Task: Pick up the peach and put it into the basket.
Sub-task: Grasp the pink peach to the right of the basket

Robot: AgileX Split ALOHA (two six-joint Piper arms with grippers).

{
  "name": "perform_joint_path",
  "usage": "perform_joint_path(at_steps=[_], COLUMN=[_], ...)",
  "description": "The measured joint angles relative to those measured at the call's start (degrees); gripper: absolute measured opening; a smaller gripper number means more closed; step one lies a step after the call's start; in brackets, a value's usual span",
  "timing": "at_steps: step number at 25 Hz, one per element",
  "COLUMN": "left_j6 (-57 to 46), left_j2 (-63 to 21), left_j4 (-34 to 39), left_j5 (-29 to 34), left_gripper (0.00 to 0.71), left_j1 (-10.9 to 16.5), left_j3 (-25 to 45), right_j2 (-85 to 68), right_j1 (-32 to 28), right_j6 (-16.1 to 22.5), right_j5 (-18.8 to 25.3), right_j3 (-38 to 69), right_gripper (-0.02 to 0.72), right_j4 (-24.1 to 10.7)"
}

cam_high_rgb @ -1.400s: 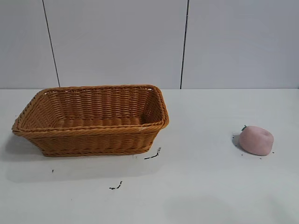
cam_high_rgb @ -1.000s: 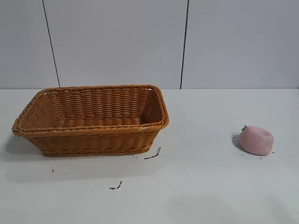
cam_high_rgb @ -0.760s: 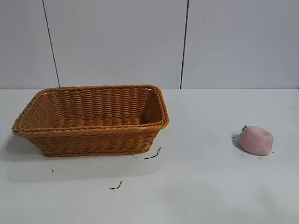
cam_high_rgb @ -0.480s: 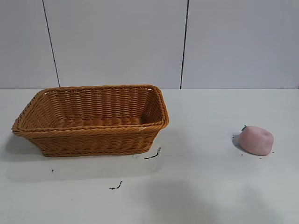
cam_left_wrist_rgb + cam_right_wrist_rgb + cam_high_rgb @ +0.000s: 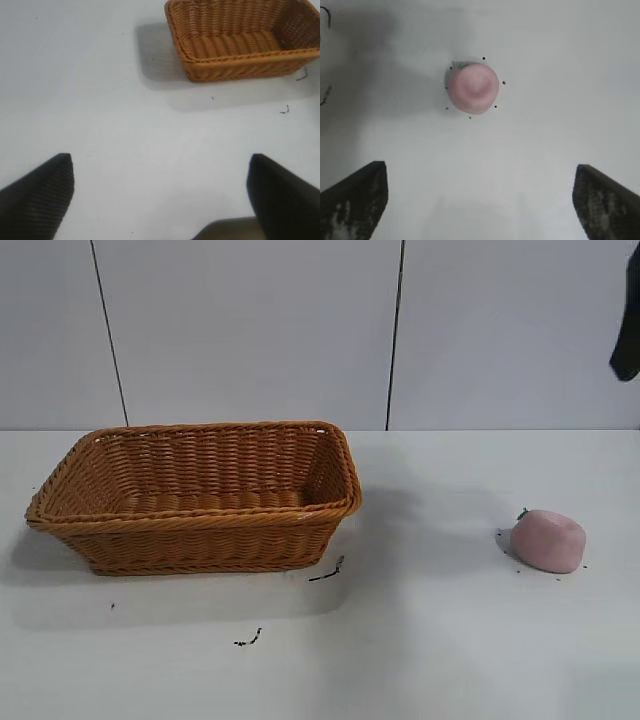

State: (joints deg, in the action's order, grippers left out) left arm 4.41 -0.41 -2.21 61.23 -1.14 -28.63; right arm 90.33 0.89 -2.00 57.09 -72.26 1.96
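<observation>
The peach [image 5: 548,540] sits on the white table [image 5: 450,640], well apart from the basket [image 5: 200,495] and off to the right side; the basket is on the left side and has nothing in it; the right gripper [image 5: 480,200] is up above the table with its two fingers [image 5: 355,197] spread wide apart and nothing between them; in the right wrist view the peach lies ahead of the fingers, close to the middle of the gap but a little toward one side; it is round, so it has no long side to line up with; I think the right arm is the nearer one, so it should reach ahead and down over the peach; the left gripper [image 5: 160,200] is also wide apart and holds nothing, looking at bare table near the basket.
</observation>
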Motion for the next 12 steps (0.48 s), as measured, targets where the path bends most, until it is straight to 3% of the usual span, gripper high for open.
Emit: perform_joint_path(at_steps=[5,12], left_j6=[0.0,0.0], left_j2=[0.0,0.0], left_j4=[0.0,0.0], left_j5=[0.0,0.0], left_gripper=[0.692,0.692], left_j1=[0.0,0.0], left_j3=[0.0,0.0], right_j2=[11.9,23.2], right_j1=[1.4,1.5], right_j6=[-0.3,-0.4], right_j5=[-0.6,-5.9], right_j3=[-5.4,-6.1], right_gripper=[0.689,0.689], right_j4=[-0.6,-0.6])
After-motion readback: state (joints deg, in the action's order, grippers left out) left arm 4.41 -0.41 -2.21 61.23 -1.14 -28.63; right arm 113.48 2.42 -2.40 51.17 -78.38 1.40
